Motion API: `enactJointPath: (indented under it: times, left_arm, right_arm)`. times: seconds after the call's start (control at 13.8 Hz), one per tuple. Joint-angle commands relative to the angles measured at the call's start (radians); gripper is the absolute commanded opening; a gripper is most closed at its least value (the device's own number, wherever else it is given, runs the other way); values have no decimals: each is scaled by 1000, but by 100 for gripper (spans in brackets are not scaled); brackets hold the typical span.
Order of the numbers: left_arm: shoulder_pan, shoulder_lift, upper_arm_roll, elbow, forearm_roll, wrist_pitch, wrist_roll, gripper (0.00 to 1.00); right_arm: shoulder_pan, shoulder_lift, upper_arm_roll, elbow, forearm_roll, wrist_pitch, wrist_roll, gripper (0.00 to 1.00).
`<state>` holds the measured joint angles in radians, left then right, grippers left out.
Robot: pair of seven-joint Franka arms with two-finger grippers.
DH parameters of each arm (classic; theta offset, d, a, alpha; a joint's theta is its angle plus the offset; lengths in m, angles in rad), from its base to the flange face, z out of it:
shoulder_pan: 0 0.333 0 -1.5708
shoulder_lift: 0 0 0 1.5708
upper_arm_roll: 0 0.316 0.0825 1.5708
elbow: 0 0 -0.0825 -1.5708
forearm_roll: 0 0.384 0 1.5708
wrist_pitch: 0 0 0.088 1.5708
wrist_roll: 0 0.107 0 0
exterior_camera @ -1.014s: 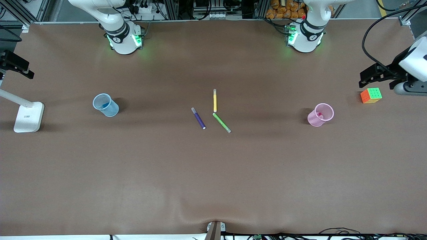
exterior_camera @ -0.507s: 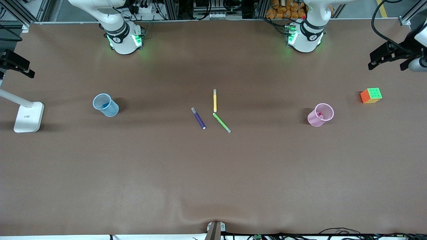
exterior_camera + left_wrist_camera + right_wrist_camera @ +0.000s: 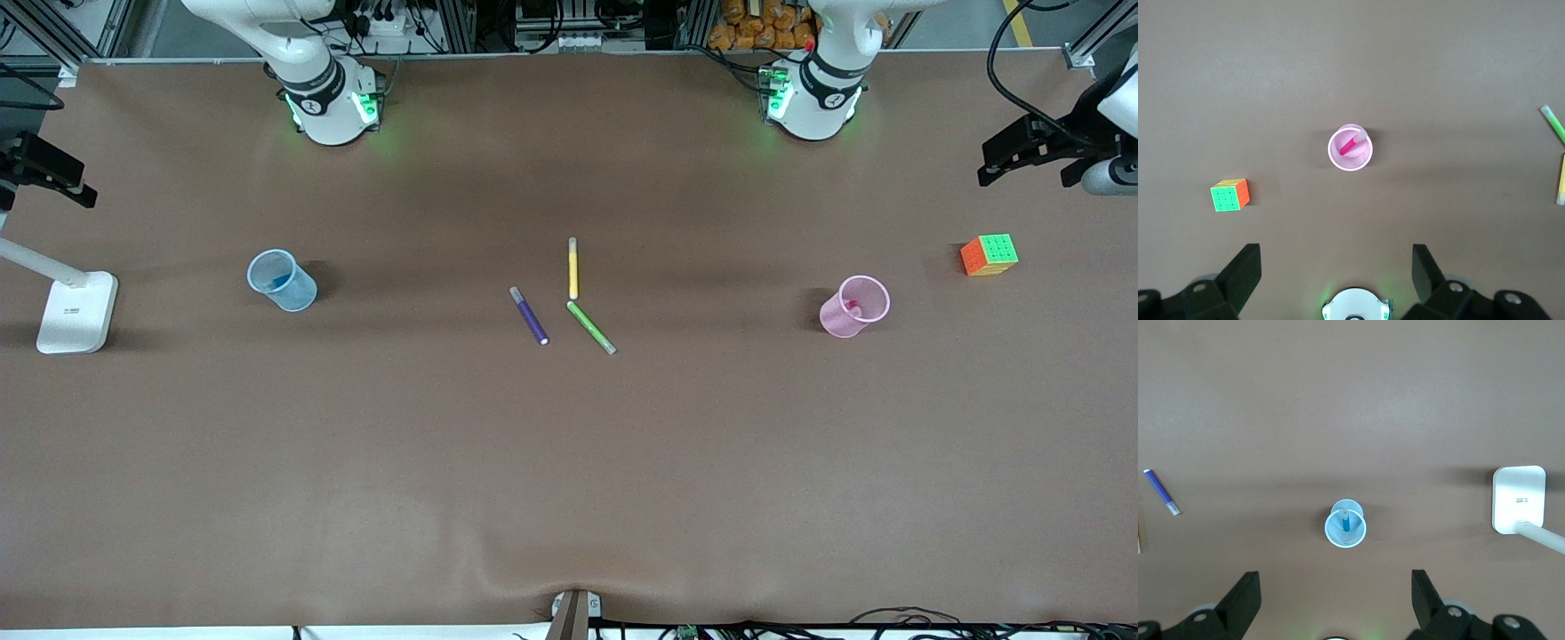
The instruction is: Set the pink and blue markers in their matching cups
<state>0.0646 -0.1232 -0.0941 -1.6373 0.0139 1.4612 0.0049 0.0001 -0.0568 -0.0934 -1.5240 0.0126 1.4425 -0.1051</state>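
Task progress: as far as the pictures show, both placings look done. The pink marker point(image 3: 1350, 145) stands tilted inside the pink cup point(image 3: 854, 307), and the blue marker point(image 3: 1345, 520) stands inside the blue cup point(image 3: 281, 280).

What is left: I judge nothing more for the two markers; the arms only need to rest away from the cups.

Pink cup position: upright on the desk point(image 3: 569, 462), toward the left arm's end, near the colour cube point(image 3: 989, 254) but apart from it.

Blue cup position: upright toward the right arm's end of the desk, near the white lamp base point(image 3: 77, 311) but apart from it.

Other markers: the purple marker point(image 3: 529, 316), the yellow marker point(image 3: 573, 268) and the green marker point(image 3: 591, 327) lie flat in the middle of the desk, between the two cups. They are not part of the task and no tool touches them.

Left tool point(image 3: 1337, 270): spread wide and holding nothing, high over the pink cup's end of the desk.

Right tool point(image 3: 1336, 593): spread wide and holding nothing, high over the blue cup's end of the desk.

Writing and labels: the lamp base carries a small dark mark, too small to read. No brand or other text can be read on the cups, the markers or the cube.
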Motion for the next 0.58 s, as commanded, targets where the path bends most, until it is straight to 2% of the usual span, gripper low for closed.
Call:
enactJointPath:
  times: [0.0, 0.14, 0.51]
  left_arm:
    - [-8, -4, 4, 2, 14, -35, -43, 100]
    - [-9, -4, -2, 4, 15, -35, -120, 100]
    - [-15, -4, -6, 13, 20, -38, -114, 100]
  right_arm:
    - [8, -11, -2, -5, -3, -7, -2, 100]
    - [8, -11, -2, -8, -17, -5, 2, 100]
    - [4, -11, -2, -12, -20, -7, 2, 100]
